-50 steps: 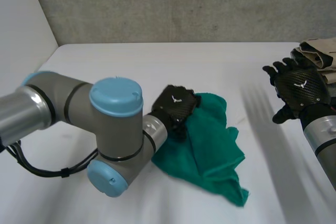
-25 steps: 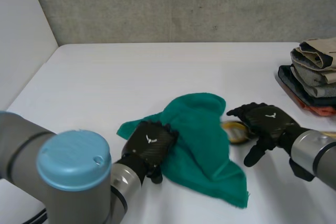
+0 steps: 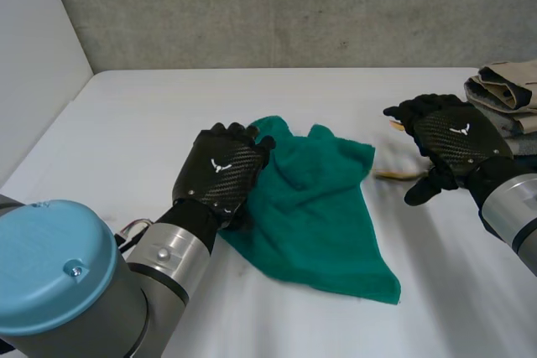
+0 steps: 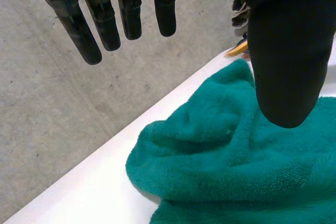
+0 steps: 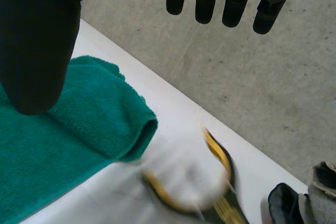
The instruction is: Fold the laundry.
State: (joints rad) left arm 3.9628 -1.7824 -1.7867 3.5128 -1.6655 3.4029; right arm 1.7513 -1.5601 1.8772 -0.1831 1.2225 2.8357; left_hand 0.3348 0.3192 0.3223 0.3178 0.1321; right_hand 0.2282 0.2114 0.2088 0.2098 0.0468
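The left hand has swung from the near side of the green towel to the far-left corner, and the towel has changed with it: a moment ago it was bunched up, now it lies wider and flatter on the white counter. Looks like it's being spread out, so I'd say the fold proper hasn't started.

From the left wrist, the fingers hang straight and spread, thumb well apart, with the towel's rumpled edge below them and nothing pinched. The right hand has pulled back from the towel's right edge and now sits a little way off on that side. Its fingers are straight too, palm empty.

Now the murky bits. Between the towel and the right hand there's a streaky yellow-and-dark thing, too smeared to name. Whether the left palm is actually touching the cloth is hard to call, since the back of the hand covers that corner from above. Beyond the right hand, a pile of folded clothes runs out of view, so its full size is anyone's guess.
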